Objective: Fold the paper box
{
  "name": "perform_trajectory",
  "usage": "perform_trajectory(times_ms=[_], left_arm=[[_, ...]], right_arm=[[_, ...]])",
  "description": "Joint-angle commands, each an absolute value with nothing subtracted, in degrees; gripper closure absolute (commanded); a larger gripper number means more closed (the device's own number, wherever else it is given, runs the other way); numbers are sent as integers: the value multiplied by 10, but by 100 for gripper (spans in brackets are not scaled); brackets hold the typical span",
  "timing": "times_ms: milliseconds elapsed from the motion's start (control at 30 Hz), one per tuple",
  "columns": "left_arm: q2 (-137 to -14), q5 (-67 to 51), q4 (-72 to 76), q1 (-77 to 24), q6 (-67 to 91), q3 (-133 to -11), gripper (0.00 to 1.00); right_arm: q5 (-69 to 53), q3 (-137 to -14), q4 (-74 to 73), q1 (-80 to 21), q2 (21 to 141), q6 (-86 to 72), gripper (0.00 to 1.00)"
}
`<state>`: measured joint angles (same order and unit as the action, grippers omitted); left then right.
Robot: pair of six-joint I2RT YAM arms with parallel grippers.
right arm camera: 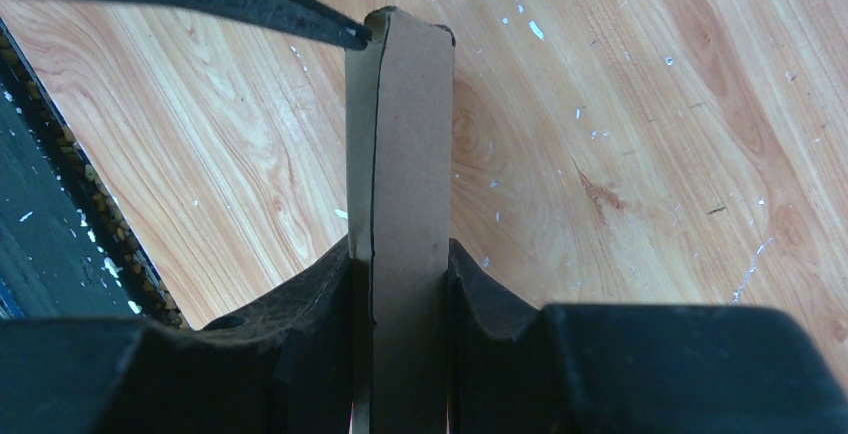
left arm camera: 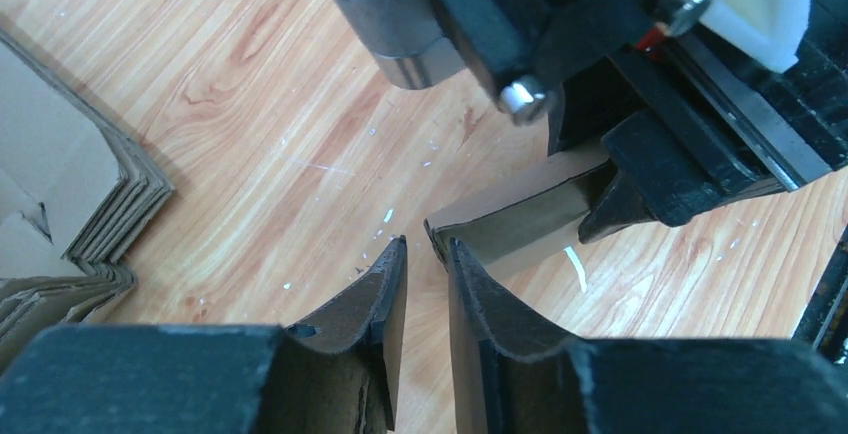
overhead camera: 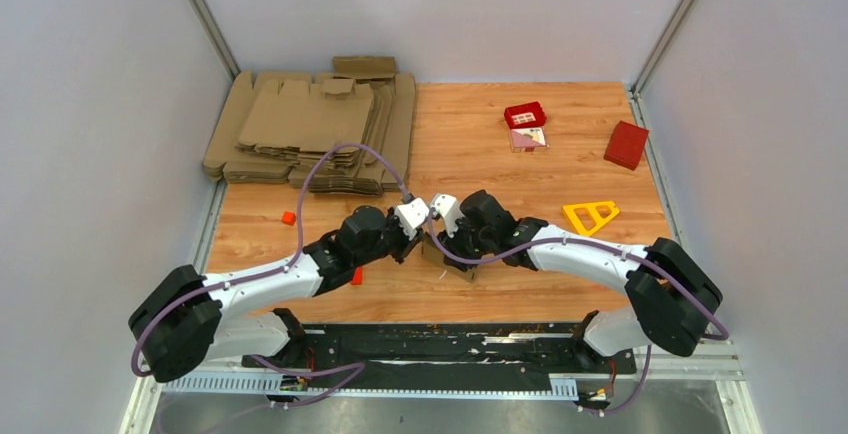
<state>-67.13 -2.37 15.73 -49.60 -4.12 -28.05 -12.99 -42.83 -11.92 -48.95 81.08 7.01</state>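
Top view: we find the paper box on the wooden table, toward its near edge, between the left gripper and the right gripper.

Left wrist view: the left jaws stand slightly apart and empty. The box end lies just ahead, to their right.

Right wrist view: the right fingers clamp the box, its long axis running straight out between them.

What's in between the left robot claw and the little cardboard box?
Nothing. In the left wrist view, the jaws of the left gripper nearly reach the box; only bare table shows in the thin gap.
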Motion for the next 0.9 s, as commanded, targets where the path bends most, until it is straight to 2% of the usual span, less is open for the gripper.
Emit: perform_trajectory(times_ms=[0,200,333,433,500,867], left_arm=[[-660,-74,214,-469,-3,-278,72],[-689,-100,216,-463,-3,-289,73],[-702,-108,203,-463,-3,-297,83],[-706,-117,187,-463,-7,-302,95],[-706,-115,157,-463,-15,-308,100],[-699,-115,120,-463,-19,-290,100]], right_arm=[[-144,-431,-135,-495,827,76,80],[-145,-431,-135,-495,826,76,80],[-146,-432,-136,-495,826,75,80],[-145,-432,-135,-496,827,75,80],[-145,-431,-137,-496,827,75,80],[-140,-434,-139,-494,830,75,80]])
